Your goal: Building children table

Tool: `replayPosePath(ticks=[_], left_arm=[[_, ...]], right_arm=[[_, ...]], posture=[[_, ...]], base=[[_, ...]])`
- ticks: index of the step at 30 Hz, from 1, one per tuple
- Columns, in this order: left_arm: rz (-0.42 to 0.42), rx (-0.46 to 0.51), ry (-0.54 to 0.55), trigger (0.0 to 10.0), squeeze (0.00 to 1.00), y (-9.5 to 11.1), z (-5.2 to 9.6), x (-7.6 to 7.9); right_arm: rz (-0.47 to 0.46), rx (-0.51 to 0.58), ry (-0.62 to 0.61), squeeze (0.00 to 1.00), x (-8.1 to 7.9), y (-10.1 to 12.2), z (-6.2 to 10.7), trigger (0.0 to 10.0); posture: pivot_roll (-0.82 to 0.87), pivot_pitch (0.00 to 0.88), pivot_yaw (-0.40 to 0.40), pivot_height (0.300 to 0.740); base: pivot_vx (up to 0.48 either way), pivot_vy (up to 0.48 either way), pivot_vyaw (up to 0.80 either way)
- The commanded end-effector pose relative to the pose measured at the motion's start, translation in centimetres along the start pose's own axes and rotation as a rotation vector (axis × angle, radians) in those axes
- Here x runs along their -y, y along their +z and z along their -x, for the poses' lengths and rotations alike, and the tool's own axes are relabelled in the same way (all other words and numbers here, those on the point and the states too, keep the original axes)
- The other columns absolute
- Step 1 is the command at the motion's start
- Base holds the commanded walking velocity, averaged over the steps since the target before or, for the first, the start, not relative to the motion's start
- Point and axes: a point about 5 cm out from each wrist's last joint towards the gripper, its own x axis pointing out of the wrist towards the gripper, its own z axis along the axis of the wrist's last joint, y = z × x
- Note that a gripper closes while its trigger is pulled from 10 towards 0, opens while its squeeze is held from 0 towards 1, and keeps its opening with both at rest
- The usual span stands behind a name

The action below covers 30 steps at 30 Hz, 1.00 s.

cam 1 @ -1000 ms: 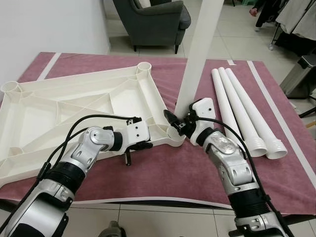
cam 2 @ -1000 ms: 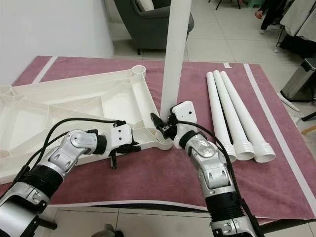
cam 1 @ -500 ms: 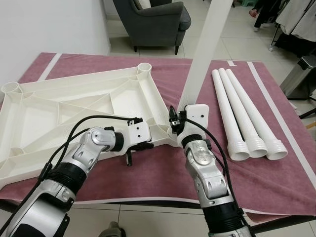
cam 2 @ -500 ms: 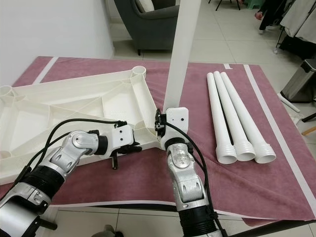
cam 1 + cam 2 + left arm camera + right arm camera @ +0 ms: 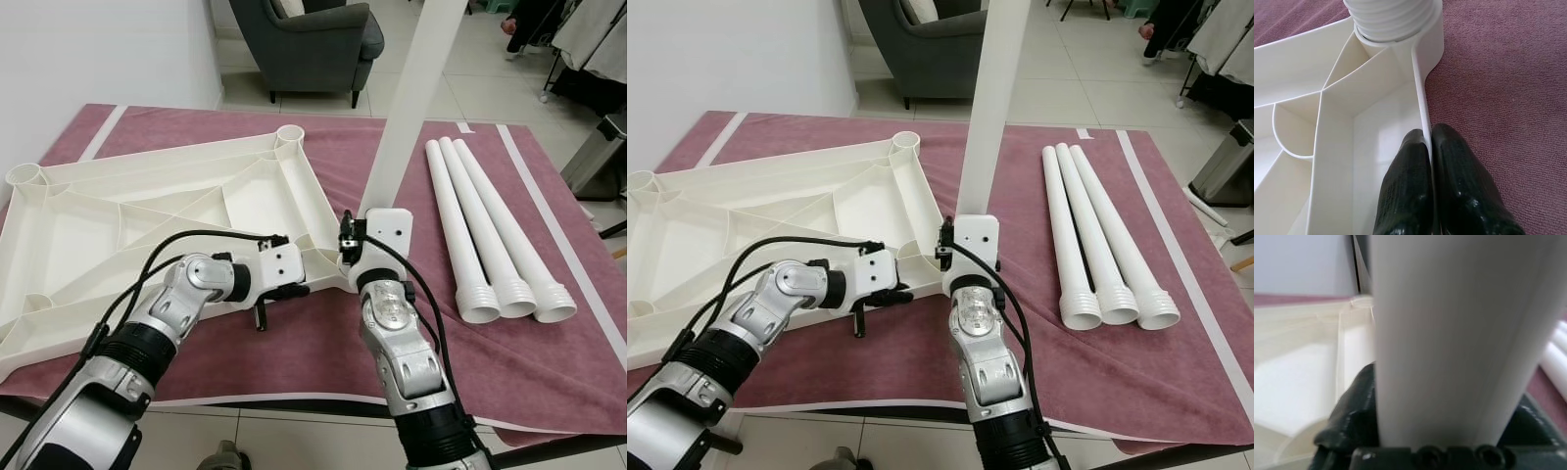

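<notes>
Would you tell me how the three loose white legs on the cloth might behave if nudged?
The three loose legs are smooth round tubes, so they would probably roll sideways. They look hollow, likely light and stiff. The maroon cloth may slow them.

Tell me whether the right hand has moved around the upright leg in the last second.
Yes. The right hand, gripping the upright leg, has swung from the side facing the three loose legs to the near side; the tabletop stayed put.

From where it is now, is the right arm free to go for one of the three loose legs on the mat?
Probably not yet. The right gripper is shut on the upright leg standing in the tabletop's corner socket. The loose legs lie unobstructed beside it, so releasing would free the way.
</notes>
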Motion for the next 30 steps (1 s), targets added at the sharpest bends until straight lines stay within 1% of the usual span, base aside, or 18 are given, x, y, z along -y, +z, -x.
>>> replayPosePath(ticks=[1,2,3,4,5,8,11,14,15,16,17,21,22,23,24,27,29,30], left_arm=[[0.000,0.004,-0.028,0.0,0.00,-0.5,0.3,0.5],[0.000,0.004,-0.028,0.0,0.00,-0.5,0.3,0.5],[0.000,0.004,-0.028,0.0,0.00,-0.5,0.3,0.5],[-0.001,0.005,-0.028,0.0,0.00,-0.5,0.2,0.5],[-0.002,0.005,-0.029,0.0,0.00,-0.5,0.3,0.5],[-0.002,0.005,-0.029,0.0,0.00,-0.5,0.3,0.5],[-0.005,0.006,-0.030,0.0,0.00,-0.5,0.3,0.5],[-0.005,0.006,-0.030,0.0,0.00,-0.5,0.3,0.5],[-0.006,0.006,-0.031,0.0,0.00,-0.5,0.3,0.5],[-0.006,0.006,-0.031,0.0,0.00,-0.5,0.3,0.5],[-0.006,0.006,-0.031,0.0,0.00,-0.5,0.3,0.5],[-0.006,0.005,-0.031,0.0,0.00,-0.5,0.3,0.4],[-0.006,0.005,-0.031,0.0,0.00,-0.5,0.3,0.4],[-0.006,0.005,-0.032,0.0,0.00,-0.5,0.4,0.4],[-0.006,0.005,-0.032,0.0,0.00,-0.5,0.4,0.4],[-0.007,0.004,-0.033,0.0,0.00,-0.5,0.4,0.3],[-0.007,0.003,-0.032,0.0,0.00,-0.4,0.4,0.3],[-0.007,0.003,-0.032,0.0,0.00,-0.4,0.4,0.3]], right_arm=[[0.006,-0.172,-0.071,1.00,1.9,-3.8,0.6,10.0],[-0.019,-0.135,-0.022,0.99,1.7,-3.1,0.3,10.0],[-0.019,-0.135,-0.022,0.99,1.7,-3.1,0.3,10.0],[-0.037,-0.110,0.013,0.99,1.5,-2.6,0.1,10.0],[-0.045,-0.072,0.056,0.00,1.4,-1.9,0.0,10.0],[-0.036,-0.034,0.090,0.00,1.5,-1.2,-0.2,10.0],[0.003,0.061,0.189,0.00,2.2,0.6,-0.6,10.0],[0.009,0.076,0.207,0.00,2.3,0.8,-0.6,10.0],[0.049,0.121,0.306,0.00,2.5,1.7,-0.5,10.0],[0.049,0.121,0.306,0.00,2.5,1.7,-0.5,10.0],[0.069,0.137,0.353,0.00,2.8,2.0,-0.5,10.0],[0.127,0.146,0.453,0.00,3.6,2.3,-0.6,10.0],[0.127,0.146,0.453,0.00,3.6,2.3,-0.6,10.0],[0.138,0.141,0.508,0.00,3.7,2.3,-0.7,10.0],[0.138,0.141,0.508,0.00,3.7,2.3,-0.7,10.0],[0.146,0.107,0.640,0.00,3.5,2.1,-0.8,10.0],[0.149,0.093,0.687,0.00,3.6,2.0,-0.9,10.0],[0.149,0.093,0.687,0.00,3.6,2.0,-0.9,10.0]], posture=[[0.09,0.071,0.032,0.740],[0.09,0.070,0.032,0.740],[0.09,0.070,0.032,0.740],[0.09,0.070,0.032,0.740],[0.09,0.070,0.032,0.740],[0.09,0.067,0.031,0.740],[0.09,0.067,0.031,0.740],[0.09,0.067,0.031,0.740],[0.09,0.063,0.032,0.740],[0.09,0.063,0.032,0.740],[0.09,0.063,0.033,0.740],[0.09,0.065,0.035,0.740],[0.09,0.065,0.035,0.740],[0.09,0.066,0.039,0.740],[0.09,0.066,0.039,0.740],[0.09,0.070,0.040,0.740],[0.09,0.070,0.041,0.740],[0.09,0.070,0.041,0.740]], base=[[0.000,0.000,0.00],[0.000,0.000,0.00],[0.000,0.000,0.00],[0.000,0.000,0.00],[0.000,0.000,0.00],[0.000,0.000,0.00],[0.000,0.000,0.00],[0.000,0.000,0.00],[0.000,0.000,0.00],[0.000,0.000,0.00],[0.000,0.000,0.00],[0.000,0.000,0.00],[0.000,0.000,0.00],[0.000,0.000,0.00],[0.000,0.000,0.00],[0.000,0.000,0.00],[0.000,0.000,0.00],[0.000,0.000,0.00]])
